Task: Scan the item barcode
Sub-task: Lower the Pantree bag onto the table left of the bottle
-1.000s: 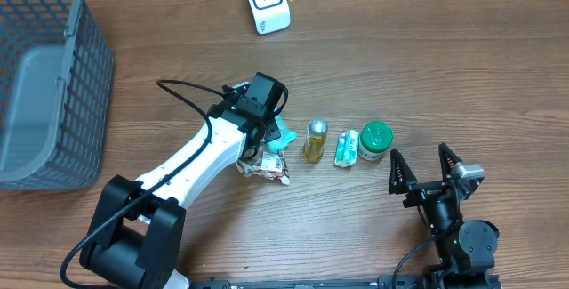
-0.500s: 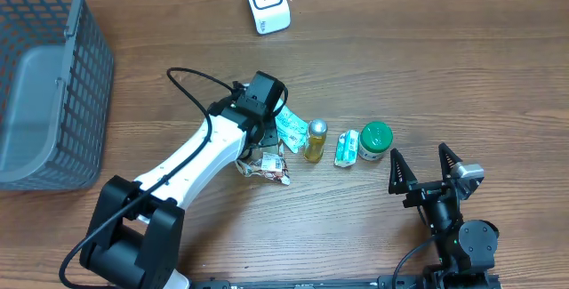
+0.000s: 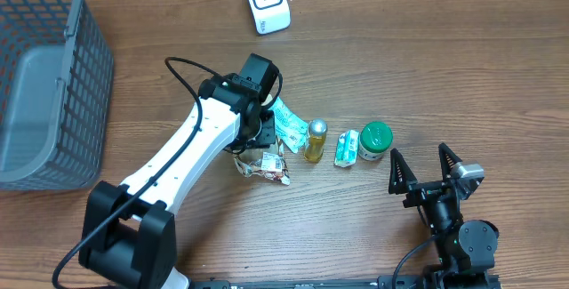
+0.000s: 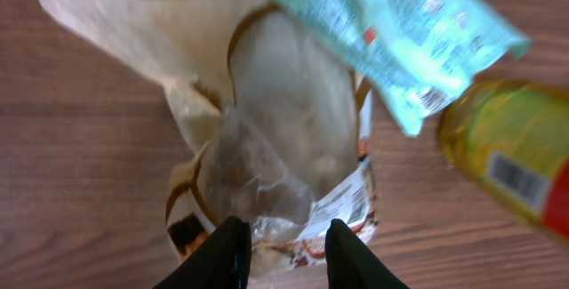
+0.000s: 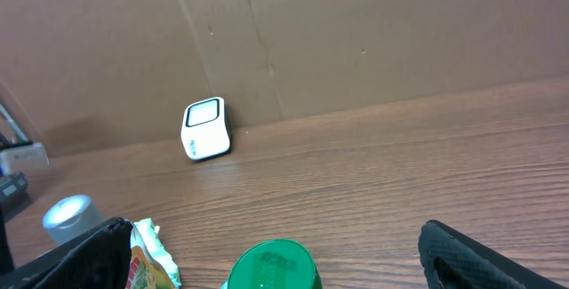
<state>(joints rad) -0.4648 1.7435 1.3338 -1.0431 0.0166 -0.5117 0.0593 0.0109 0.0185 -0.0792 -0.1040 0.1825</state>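
Since a second ago your left arm has swung up the desk, uncovering more of the glossy teal packet. From overhead, the left pincer hangs over a crumpled clear-and-brown bag. Beside them sit a rounded yellow bottle, a small carton and a green-lidded jar. The boxy white scanner sits well apart, and the right pincer is splayed wide. Your left wrist camera shows black fingertips set narrow at the bag's crinkled film edge; whether they pinch it you cannot tell. Your right wrist camera looks over the jar's smooth lid toward the scanner.
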